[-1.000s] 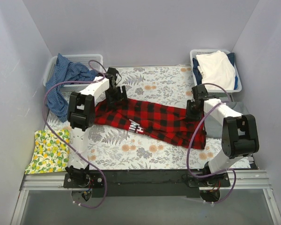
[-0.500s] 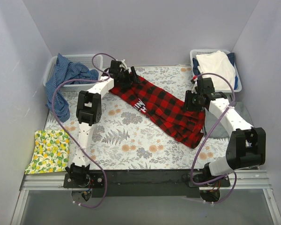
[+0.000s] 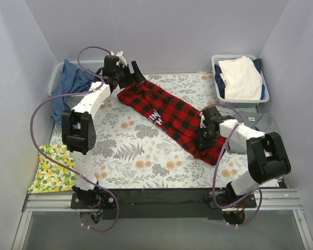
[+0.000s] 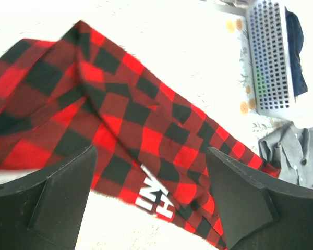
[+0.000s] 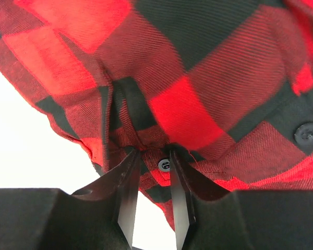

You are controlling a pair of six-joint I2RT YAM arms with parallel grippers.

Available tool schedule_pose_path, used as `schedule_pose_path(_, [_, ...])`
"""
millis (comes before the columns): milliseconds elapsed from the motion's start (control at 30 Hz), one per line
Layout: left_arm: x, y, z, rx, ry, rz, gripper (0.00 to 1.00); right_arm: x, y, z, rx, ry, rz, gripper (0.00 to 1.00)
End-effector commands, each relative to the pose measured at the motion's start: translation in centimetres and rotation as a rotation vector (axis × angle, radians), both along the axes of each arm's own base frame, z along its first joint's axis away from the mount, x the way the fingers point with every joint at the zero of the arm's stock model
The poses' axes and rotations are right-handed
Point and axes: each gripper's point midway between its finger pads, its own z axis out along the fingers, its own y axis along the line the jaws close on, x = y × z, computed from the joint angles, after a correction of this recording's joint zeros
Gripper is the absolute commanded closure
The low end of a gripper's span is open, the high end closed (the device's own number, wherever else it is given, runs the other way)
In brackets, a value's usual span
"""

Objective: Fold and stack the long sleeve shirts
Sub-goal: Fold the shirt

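A red-and-black plaid shirt lay stretched slantwise across the flower-printed worktop, from far left to near right, its white lettering facing up. The left fingers hung spread wide above its far end, holding nothing, while the right fingers were drawn nearly together, pinching the shirt's near edge beside a dark button. A grey shirt lay folded at the worktop's right edge, just in front of a white basket.
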Motion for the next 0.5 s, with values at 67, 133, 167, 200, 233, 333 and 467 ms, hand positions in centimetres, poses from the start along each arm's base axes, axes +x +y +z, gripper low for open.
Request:
schedule_pose_path(67, [-3.2, 2.8, 1.0, 0.059, 0.029, 0.086, 0.15, -6.1, 5.4, -3.2, -0.007, 0.165, 0.178, 0.66])
schedule_pose_path(133, [-3.7, 3.7, 1.9, 0.068, 0.018, 0.129, 0.15, -6.3, 8.5, -2.9, 0.034, 0.171, 0.226, 0.67])
schedule_pose_path(167, [-3.9, 4.0, 2.2, 0.071, 0.02, 0.142, 0.15, -7.2, 10.2, -2.8, 0.04, 0.174, 0.288, 0.67])
schedule_pose_path(200, [-4.2, 4.3, 2.9, 0.073, 0.009, 0.155, 0.15, -6.2, 12.4, -2.4, 0.055, 0.157, 0.317, 0.67])
schedule_pose_path(233, [-4.3, 4.8, 3.0, 0.08, 0.009, 0.181, 0.15, -6.2, 13.9, -2.2, 0.064, 0.153, 0.345, 0.67])
schedule_pose_path(333, [-4.8, 5.4, 3.4, 0.084, 0.022, 0.215, 0.15, -5.3, 19.8, -1.2, 0.081, 0.118, 0.469, 0.67])
schedule_pose_path(467, [-5.5, 6.7, 2.9, 0.112, 0.059, 0.279, 0.15, -3.7, 25.4, 0.7, 0.089, 0.064, 0.526, 0.66])
